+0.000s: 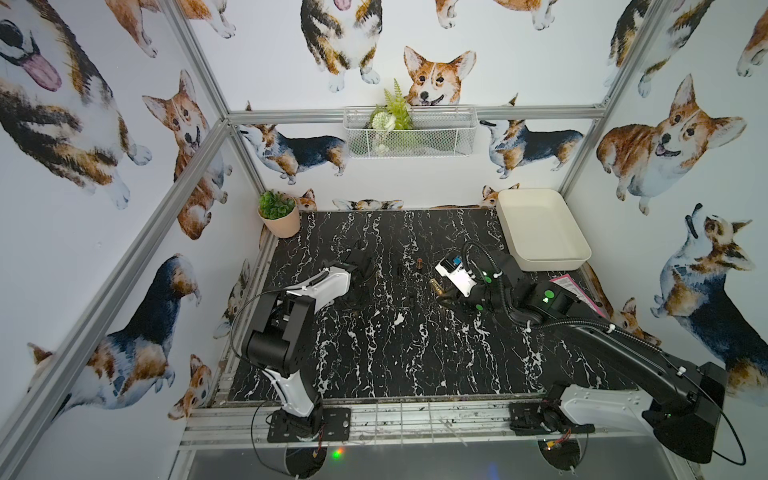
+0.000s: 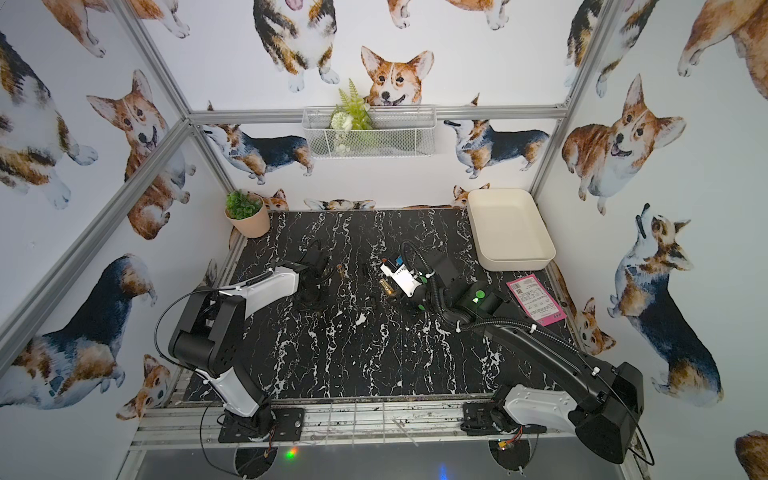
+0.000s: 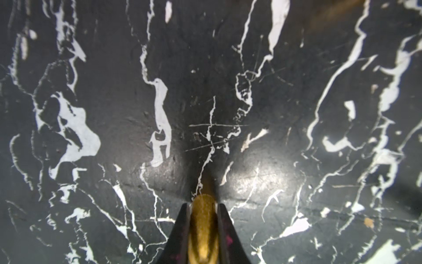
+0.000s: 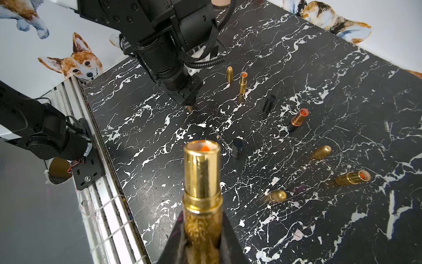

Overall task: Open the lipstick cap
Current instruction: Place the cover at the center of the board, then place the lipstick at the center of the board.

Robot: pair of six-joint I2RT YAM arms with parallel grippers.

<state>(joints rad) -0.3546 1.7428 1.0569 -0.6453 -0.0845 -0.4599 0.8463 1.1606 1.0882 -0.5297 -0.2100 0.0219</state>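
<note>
Right fingers (image 4: 228, 244) clamp a gold lipstick (image 4: 202, 173), uncapped with its orange tip showing, above the black marble counter (image 4: 296, 68). Left fingers (image 3: 179, 230) pinch a gold cap (image 3: 203, 224) low over the counter, well apart.

A gold lipstick (image 1: 435, 286) is held by the right gripper (image 1: 444, 294) above the table (image 1: 374, 353); several small tubes (image 1: 419, 264), possibly other lipsticks, are seen nearby.
</note>
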